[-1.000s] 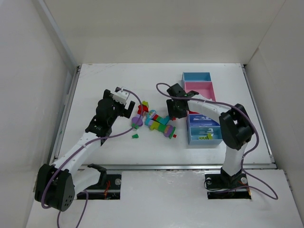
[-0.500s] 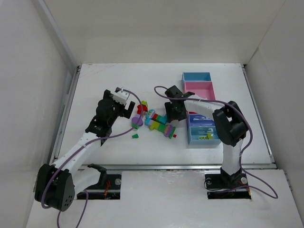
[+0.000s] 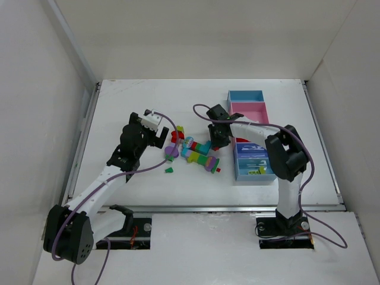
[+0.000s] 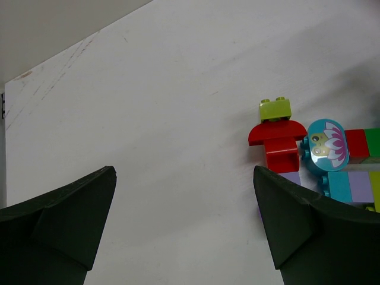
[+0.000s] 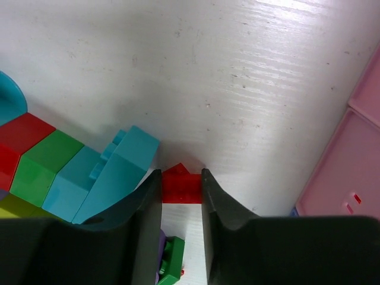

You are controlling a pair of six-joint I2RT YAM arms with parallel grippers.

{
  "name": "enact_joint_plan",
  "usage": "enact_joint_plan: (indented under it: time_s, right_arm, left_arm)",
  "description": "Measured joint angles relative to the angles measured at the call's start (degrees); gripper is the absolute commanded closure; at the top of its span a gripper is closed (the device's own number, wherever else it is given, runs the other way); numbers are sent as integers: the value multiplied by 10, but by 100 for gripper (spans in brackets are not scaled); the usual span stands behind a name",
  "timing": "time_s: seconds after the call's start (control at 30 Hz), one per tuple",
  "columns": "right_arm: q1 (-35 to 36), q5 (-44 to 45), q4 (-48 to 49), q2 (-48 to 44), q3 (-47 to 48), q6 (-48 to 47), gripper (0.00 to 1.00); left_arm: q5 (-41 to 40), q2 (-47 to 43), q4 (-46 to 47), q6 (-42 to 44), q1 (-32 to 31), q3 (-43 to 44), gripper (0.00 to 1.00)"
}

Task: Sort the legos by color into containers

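Observation:
The legos (image 3: 194, 152) lie in a loose pile mid-table, in red, green, teal, purple and yellow-green. My right gripper (image 3: 215, 142) is down at the pile's right end. In the right wrist view its jaws (image 5: 181, 178) are shut on a small red lego (image 5: 181, 186), both pads touching its sides, next to a teal lego (image 5: 113, 172). My left gripper (image 3: 157, 136) stands open just left of the pile, with bare table between its fingers (image 4: 297, 219). A red lego (image 4: 276, 140) and a yellow-green lego (image 4: 276, 108) lie ahead of it. The containers (image 3: 247, 111) run along the right.
The strip of bins runs from a light blue bin (image 3: 245, 95) through a pink bin (image 3: 256, 120) to a blue bin (image 3: 265, 173) holding a few bricks. A pink bin wall (image 5: 350, 166) shows right of my right gripper. White walls enclose the table.
My right gripper has shifted a little left into the pile's right end and its jaws have closed on the small red lego. The left arm has not moved.

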Motion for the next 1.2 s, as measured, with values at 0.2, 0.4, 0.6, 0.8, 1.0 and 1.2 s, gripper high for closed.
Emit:
enact_joint_plan:
  time_s: [0.2, 0.4, 0.6, 0.8, 1.0, 1.2]
  right_arm:
    - [0, -1, 1, -3, 0, 0, 90]
    - [0, -5, -3, -33, 0, 0, 93]
    - [0, -7, -3, -63, 0, -2, 93]
    - [0, -21, -2, -59, -6, -2, 80]
    - [0, -32, 2, -16, -8, -2, 65]
    - [-2, -41, 14, -6, -12, -2, 44]
  left_arm:
    - [0, 0, 0, 0, 0, 0, 0]
    - [0, 0, 0, 0, 0, 0, 0]
    - [2, 0, 0, 0, 0, 0, 0]
    - [3, 0, 0, 0, 0, 0, 0]
    - [4, -2, 0, 0, 0, 0, 0]
    - [4, -4, 0, 0, 0, 0, 0]
